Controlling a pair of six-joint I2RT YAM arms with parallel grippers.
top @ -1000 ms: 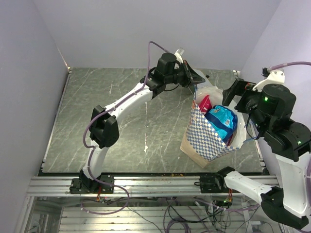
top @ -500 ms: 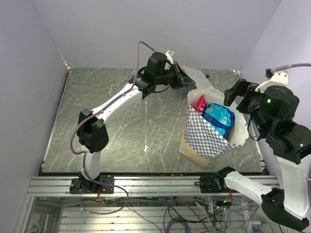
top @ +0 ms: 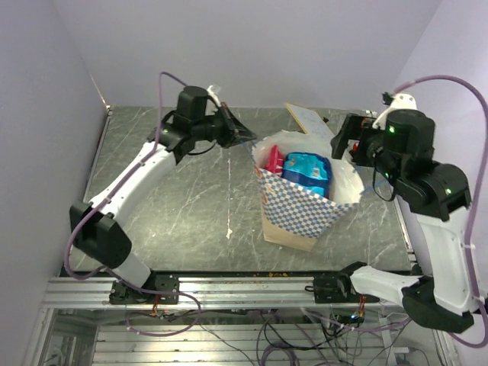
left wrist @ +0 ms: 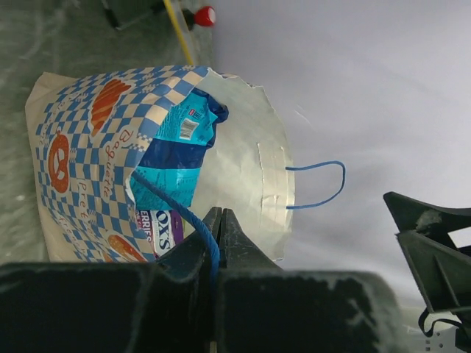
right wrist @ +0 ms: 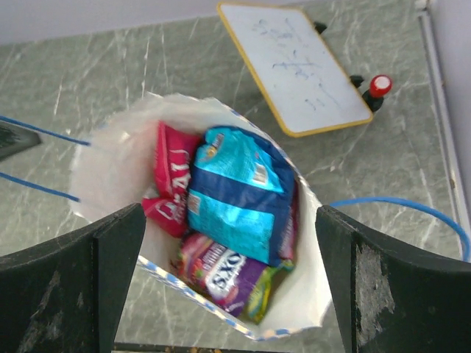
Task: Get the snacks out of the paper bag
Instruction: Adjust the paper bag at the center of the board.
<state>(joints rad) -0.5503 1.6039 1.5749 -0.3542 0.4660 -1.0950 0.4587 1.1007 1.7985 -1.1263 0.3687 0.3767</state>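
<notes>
paper bag (top: 293, 213): blue-white checkered, standing, mouth open | snacks (right wrist: 235, 198): red, blue, purple packets inside

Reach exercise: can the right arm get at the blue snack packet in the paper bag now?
Likely yes: open right gripper hangs over the paper bag's open mouth, blue packet uncovered.
</notes>
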